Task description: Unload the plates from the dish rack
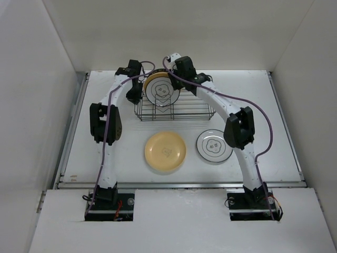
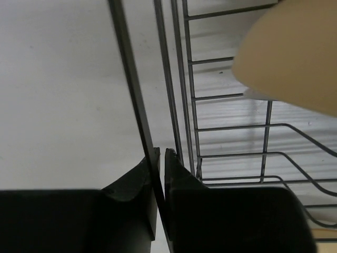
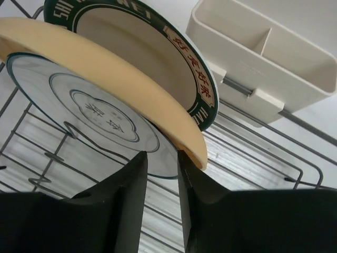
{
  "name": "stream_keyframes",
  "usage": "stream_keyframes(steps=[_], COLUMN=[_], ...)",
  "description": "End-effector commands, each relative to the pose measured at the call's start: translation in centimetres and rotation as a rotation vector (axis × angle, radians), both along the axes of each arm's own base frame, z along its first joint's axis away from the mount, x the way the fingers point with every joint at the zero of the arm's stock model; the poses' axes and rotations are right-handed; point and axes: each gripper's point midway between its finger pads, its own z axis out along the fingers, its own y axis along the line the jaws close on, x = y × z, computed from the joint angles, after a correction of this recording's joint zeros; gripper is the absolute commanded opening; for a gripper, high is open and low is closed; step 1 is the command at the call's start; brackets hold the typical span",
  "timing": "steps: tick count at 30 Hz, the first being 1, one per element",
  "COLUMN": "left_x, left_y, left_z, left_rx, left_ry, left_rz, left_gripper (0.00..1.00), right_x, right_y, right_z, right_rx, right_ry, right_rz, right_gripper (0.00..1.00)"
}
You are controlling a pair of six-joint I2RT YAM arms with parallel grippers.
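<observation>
Rack (image 1: 176, 112) is sitting mid-table (image 1: 284, 132) toward the far edge, with plates standing in it. Left claw (image 2: 160, 154) is pinching the rack's rim wire, nearly closed. Right claw (image 3: 160, 157) is running narrow, with the white plate (image 3: 79, 100) rim sitting at its tips; can't tell if it's clamping.

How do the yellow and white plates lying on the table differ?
The yellow plate is yellow right to its edge; the white plate has a dark rim ring. The yellow plate looks slightly wider than the white plate. The yellow plate shows whole; the right arm hides part of the white plate. Both lie flat, side by side, before the dish rack.
</observation>
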Motion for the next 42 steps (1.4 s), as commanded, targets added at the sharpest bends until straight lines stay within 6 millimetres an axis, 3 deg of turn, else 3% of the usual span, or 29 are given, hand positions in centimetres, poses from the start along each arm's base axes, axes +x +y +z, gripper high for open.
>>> stream_keyframes(steps=[1, 5, 12, 15, 17, 19, 20, 23, 25, 27, 31, 34, 35, 37, 38, 39, 41, 42], left_x=[-1.5, -1.6, -1.6, -1.6, -1.6, -1.9, -1.9, -2.3, -2.3, -2.4, -2.4, -2.4, -2.4, -2.4, -2.4, -2.1, -2.0, -2.1], left_y=[0.7, 0.5, 0.7, 0.7, 0.5, 0.3, 0.3, -0.1, -0.2, -0.4, -0.7, -0.5, -0.7, -0.5, -0.5, -0.4, 0.2, 0.2], left_z=[-0.8, -1.2, -1.2, -1.2, -1.2, -1.2, -1.7, -2.1, -2.1, -2.5, -2.2, -2.2, -2.2, -2.3, -2.3, -2.1, -2.1, -1.8], left_rx=[-0.014, -0.022, -0.011, -0.011, -0.021, -0.03, -0.029, -0.05, -0.059, -0.068, -0.084, -0.101, -0.113, -0.124, -0.128, -0.123, -0.118, -0.117], left_ry=[0.095, 0.106, 0.104, 0.104, 0.106, 0.117, 0.127, 0.15, 0.151, 0.162, 0.165, 0.168, 0.17, 0.179, 0.18, 0.169, 0.167, 0.169], left_rz=[-0.029, -0.032, -0.038, -0.038, -0.041, -0.044, -0.044, -0.051, -0.054, -0.056, -0.042, -0.015, -0.008, 0.013, 0.026, 0.037, 0.061, 0.061], left_gripper=[0.0, 0.0, 0.0, 0.0, 0.0, 0.0, 0.0, 0.0, 0.0, 0.0, 0.0, 0.0, 0.0, 0.0, 0.0, 0.0, 0.0, 0.0], right_x=[2.0, 2.1, 2.4, 2.8, 2.8, 2.6, 2.4, 2.3, 2.1, 2.0, 1.8, 1.1, 0.9, 0.5, 0.8, 0.4, 0.5, 0.1], right_y=[0.7, -0.1, 0.2, 0.5, 0.5, 0.8, 1.4, 1.8, 2.0, 2.2, 2.4, 2.0, 1.6, 1.2, 0.5, -0.3, -1.2, -1.5], right_z=[2.0, 2.0, 3.3, 1.2, 1.2, 0.1, -0.6, -1.4, -2.3, -2.3, -0.1, 3.1, 5.1, 7.0, 7.0, 9.7, 11.0, 13.0], right_rx=[0.026, -0.012, 0.008, -0.006, -0.006, -0.006, -0.006, -0.002, -0.005, 0.002, 0.025, 0.031, 0.044, 0.034, 0.033, 0.051, 0.064, 0.087], right_ry=[-0.108, -0.128, -0.167, -0.145, -0.145, -0.123, -0.11, -0.094, -0.073, -0.07, -0.099, -0.143, -0.179, -0.234, -0.27, -0.332, -0.402, -0.436], right_rz=[-0.006, -0.022, -0.011, -0.01, -0.01, 0.012, 0.049, 0.07, 0.083, 0.097, 0.105, 0.085, 0.071, 0.055, 0.012, -0.006, -0.048, -0.052], right_gripper=[0.34, 0.59, 0.63, 0.51, 0.38, 0.36, 0.44, 0.46, 0.41, 0.29, 0.0, 0.0, 0.0, 0.0, 0.0, 0.0, 0.0, 0.0])
